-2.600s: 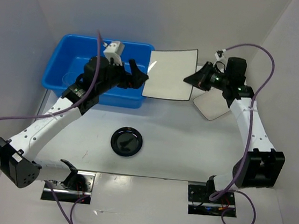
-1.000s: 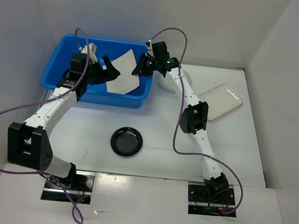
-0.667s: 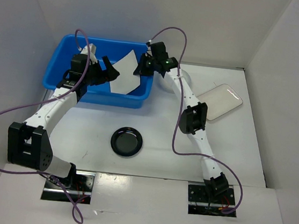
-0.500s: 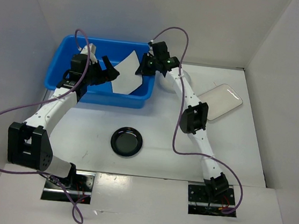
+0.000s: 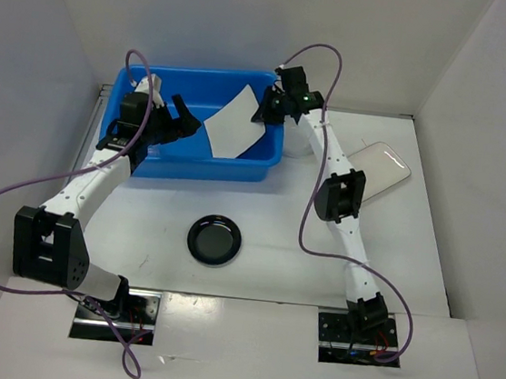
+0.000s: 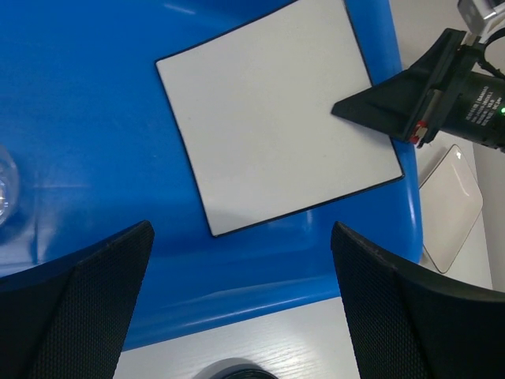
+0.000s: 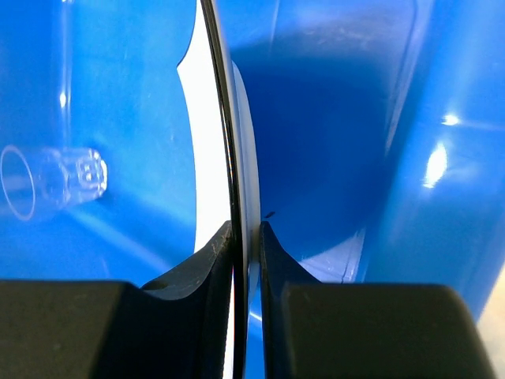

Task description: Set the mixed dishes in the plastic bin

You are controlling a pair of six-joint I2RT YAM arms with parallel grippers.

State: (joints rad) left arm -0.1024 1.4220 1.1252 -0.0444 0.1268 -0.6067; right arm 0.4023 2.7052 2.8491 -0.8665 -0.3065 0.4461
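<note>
Top external: right claw (image 5: pixel 263 116) pinches the square white plate (image 5: pixel 236 124) by one side, tilted inside the blue bin (image 5: pixel 210 168); black saucer (image 5: pixel 214 239) and pale plate (image 5: pixel 382 168) sit on the counter (image 5: pixel 274 247). Left wrist: left claw (image 6: pixel 241 229) spread wide above the bin, holding nothing. Right wrist: plate edge-on between the fingers, clear cup (image 7: pixel 55 185) lying on the bin floor beyond; let go at this tilt, the plate could slap onto the cup.
</note>
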